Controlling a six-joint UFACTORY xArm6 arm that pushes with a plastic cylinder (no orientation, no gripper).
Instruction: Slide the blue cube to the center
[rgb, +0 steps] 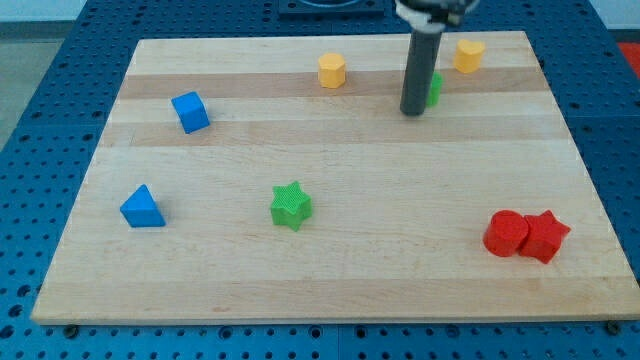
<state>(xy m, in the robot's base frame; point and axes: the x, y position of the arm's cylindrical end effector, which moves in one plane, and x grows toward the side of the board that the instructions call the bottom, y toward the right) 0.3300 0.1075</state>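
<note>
Hand is hardly the word on this rig: a plain dark rod with nothing to open or close, and it has hold of nothing. My tip (412, 112) rests on the bench (330, 270) toward the far right, just in front of a small green block (434, 89) that the rod largely hides, so I cannot tell its shape or whether the two touch.

The blue cube (190, 111) lies on the far left part of the bench, well apart from my tip and standing alone, turned a little so its edges are not square to the bench edges. It looks like a small rigid plastic piece, light and hard, likely to slide easily on the smooth wood and to spin if pushed off-centre. There is no grasping it; the place to bear on it would be the middle of its left, far-side face, so the push runs right and nearer toward the centre.

From where it now stands, my tip is on the wrong side of the cube, so it would have to travel left and come around behind it. A yellow block (332, 71) sits between them along the far edge. The centre itself looks free; the green star (291, 205) is just near-left of it.
</note>
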